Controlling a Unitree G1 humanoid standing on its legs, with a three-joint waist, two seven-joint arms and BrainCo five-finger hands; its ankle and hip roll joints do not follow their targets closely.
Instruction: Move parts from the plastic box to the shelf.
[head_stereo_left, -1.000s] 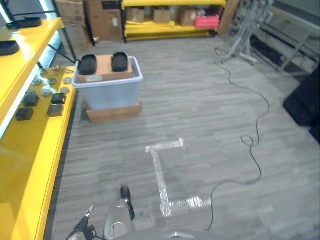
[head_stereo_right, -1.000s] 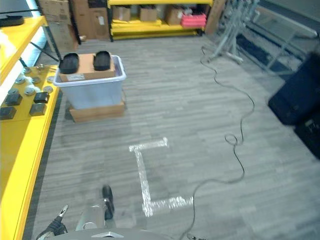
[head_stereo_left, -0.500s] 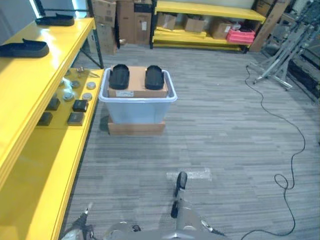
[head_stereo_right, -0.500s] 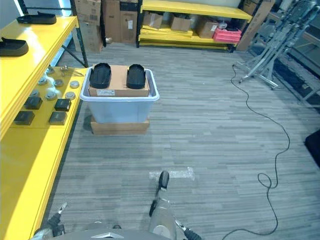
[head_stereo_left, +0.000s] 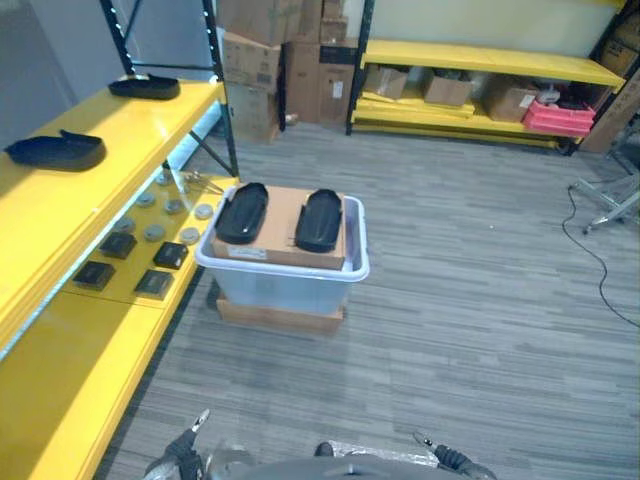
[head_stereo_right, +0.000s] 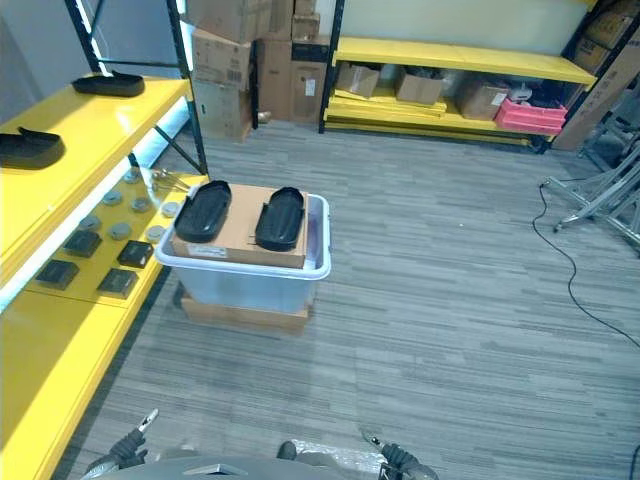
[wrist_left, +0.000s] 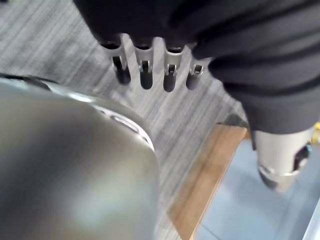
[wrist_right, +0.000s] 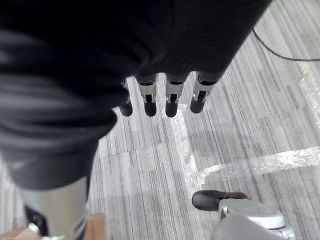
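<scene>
Grey plank flooring (head_stereo_left: 470, 290) ran through a storeroom, with a long yellow shelf (head_stereo_left: 60, 215) down the robot's left and another yellow rack (head_stereo_left: 480, 60) of cardboard cartons at the far wall. Two dark moulded parts (head_stereo_left: 58, 152) already lay on the near shelf's upper level, one closer and one (head_stereo_left: 145, 87) farther along, so by my reading the job was partly done. On its lower level sat small dark blocks (head_stereo_left: 135, 265) and round silver pieces (head_stereo_left: 165, 205).

Ahead stood the plastic box (head_stereo_left: 285, 275), raised on a low cardboard base (head_stereo_left: 280, 317) just beside the shelf. A brown carton (head_stereo_left: 285, 228) filled its top, and two more black parts (head_stereo_left: 243, 212) lay side by side on it, the second (head_stereo_left: 319, 219) to the right. Those looked like what remained to carry.

Nothing blocked the floor between robot and box; a black cable (head_stereo_left: 600, 265) trailed well off to the right.

Both hands hung empty, the left hand (wrist_left: 150, 75) and the right hand (wrist_right: 165, 100) with fingers straight and relaxed over the floor
</scene>
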